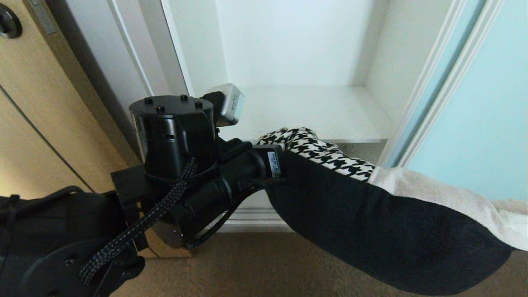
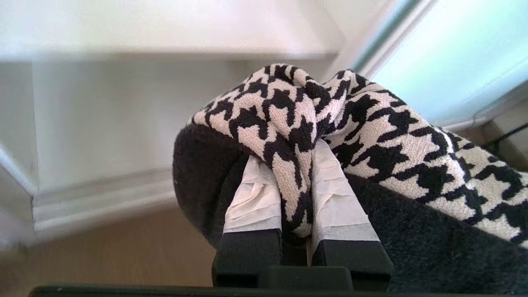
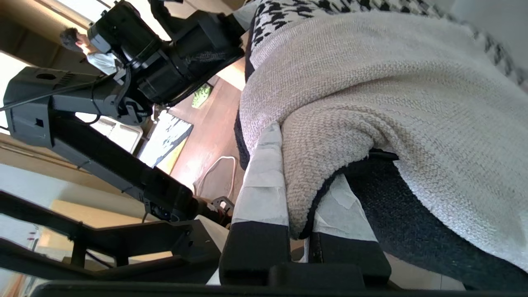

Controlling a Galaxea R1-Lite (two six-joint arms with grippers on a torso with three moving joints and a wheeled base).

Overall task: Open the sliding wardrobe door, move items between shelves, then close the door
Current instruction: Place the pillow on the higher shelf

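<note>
The cushion (image 1: pixel 383 222) hangs in the air in front of the open wardrobe, carried between both arms and stretching in the head view from the centre out toward 4 o'clock. Its black back faces the camera, with the houndstooth half (image 1: pixel 317 150) at the upper end and a cream patch (image 1: pixel 449 198) along the edge at 3 o'clock. The left claw (image 2: pixel 295 189) is clenched on a bunched fold of the houndstooth fabric, which is pinched between its white-taped fingers (image 2: pixel 255 198). The right claw (image 3: pixel 303 194) is likewise clamped on a fold of the cream knit at the cushion's other end. The white shelf (image 1: pixel 313 111) lies just beyond the cushion's houndstooth corner, toward 12 o'clock, with its white side walls around it. The sliding wardrobe door (image 1: pixel 486 103), frosted pale blue-green, stands at 2 o'clock, drawn aside. The wood-grain floor (image 1: pixel 247 268) lies below at 6 o'clock.
</note>
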